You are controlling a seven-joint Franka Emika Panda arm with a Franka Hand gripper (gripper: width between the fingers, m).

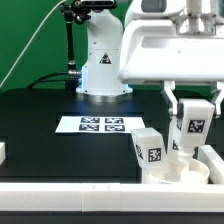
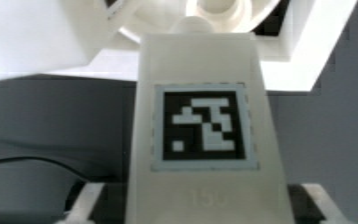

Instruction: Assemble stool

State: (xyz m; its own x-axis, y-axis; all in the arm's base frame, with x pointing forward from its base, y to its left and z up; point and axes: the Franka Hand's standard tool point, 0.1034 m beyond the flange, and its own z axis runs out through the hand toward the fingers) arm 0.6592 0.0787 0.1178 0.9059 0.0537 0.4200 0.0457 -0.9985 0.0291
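My gripper (image 1: pixel 192 108) is shut on a white blocky leg (image 1: pixel 192 126) with a black-and-white tag and holds it upright at the exterior view's right. The leg hangs just over the round rimmed seat (image 1: pixel 186 180), which lies by the front rail. A second tagged leg (image 1: pixel 150 148) leans at the seat's left side. In the wrist view the held leg (image 2: pixel 206 110) fills the middle, tag facing the camera. One finger (image 2: pixel 94 200) presses on each of its sides, and the gripper (image 2: pixel 206 206) is closed around it. White parts beyond it are blurred.
The marker board (image 1: pixel 100 124) lies flat on the black table in the middle. The robot's white base (image 1: pixel 100 70) stands behind it. A white rail (image 1: pixel 70 190) runs along the front, and a small white piece (image 1: pixel 3 152) shows at the left edge.
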